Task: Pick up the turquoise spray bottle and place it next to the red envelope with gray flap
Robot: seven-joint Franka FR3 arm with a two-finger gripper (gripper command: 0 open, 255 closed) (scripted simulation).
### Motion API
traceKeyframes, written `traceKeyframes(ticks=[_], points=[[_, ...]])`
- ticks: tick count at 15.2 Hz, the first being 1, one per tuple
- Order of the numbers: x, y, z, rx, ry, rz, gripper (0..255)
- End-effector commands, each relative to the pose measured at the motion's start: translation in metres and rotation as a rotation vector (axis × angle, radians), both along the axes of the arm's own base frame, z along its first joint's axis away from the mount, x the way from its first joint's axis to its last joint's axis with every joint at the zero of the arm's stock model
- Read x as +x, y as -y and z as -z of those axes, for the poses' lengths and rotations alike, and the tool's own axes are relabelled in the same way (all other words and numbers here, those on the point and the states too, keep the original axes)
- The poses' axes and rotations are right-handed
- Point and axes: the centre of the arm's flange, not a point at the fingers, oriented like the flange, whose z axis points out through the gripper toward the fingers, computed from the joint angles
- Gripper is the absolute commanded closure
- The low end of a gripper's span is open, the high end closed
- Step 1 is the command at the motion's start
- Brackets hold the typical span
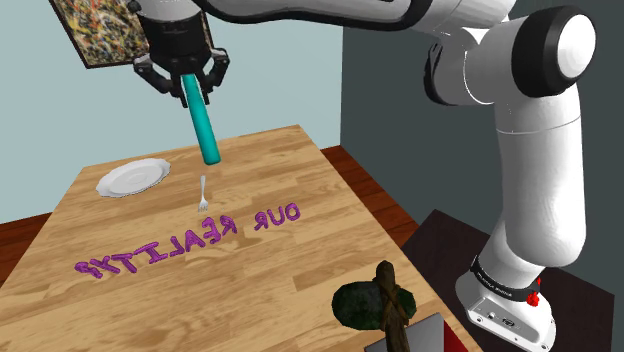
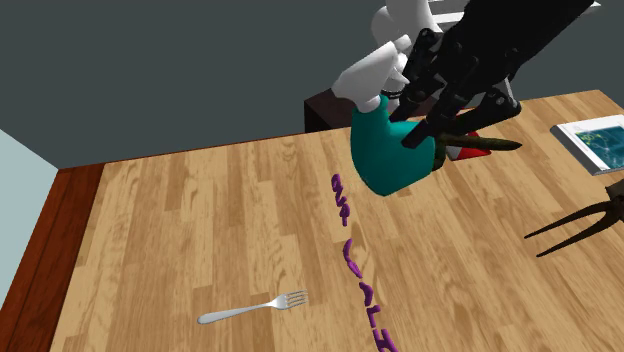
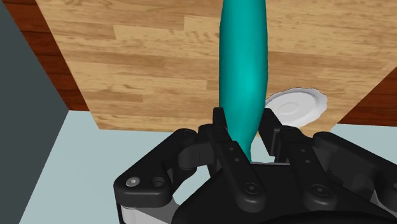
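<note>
The turquoise spray bottle (image 1: 206, 128) hangs high above the wooden table (image 1: 300, 170), slanting a little, with my gripper (image 1: 190, 88) shut on its upper end. From the second exterior view the bottle (image 2: 385, 152) looks broad and hovers over the table's far side, the black gripper (image 2: 425, 130) clasping it from the upper right. In the wrist view the fingers (image 3: 219, 126) press both sides of the bottle (image 3: 242, 70). A small red and white patch (image 2: 462, 152) peeks out behind the fingers; I cannot tell what it is.
A white plate (image 1: 132, 177) and a fork (image 1: 203, 192) lie beyond purple letters (image 1: 200, 240) on the tabletop. A dark green and brown twiggy object (image 1: 378, 300) and a grey slab (image 1: 415, 338) sit near the stand. A picture book (image 2: 600, 142) lies at the second exterior view's right.
</note>
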Motion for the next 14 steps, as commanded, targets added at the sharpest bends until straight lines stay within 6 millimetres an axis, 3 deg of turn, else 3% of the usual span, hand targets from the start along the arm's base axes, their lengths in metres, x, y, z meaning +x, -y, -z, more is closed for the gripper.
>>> traceKeyframes(ticks=[1, 6, 14], points=[[0.0, -0.001, -0.011, 0.0, -0.001, 0.001, 255], [0.0, -0.001, -0.034, 0.0, -0.001, 0.001, 255], [-0.105, -0.008, -0.034, 0.0, -0.001, 0.001, 255]])
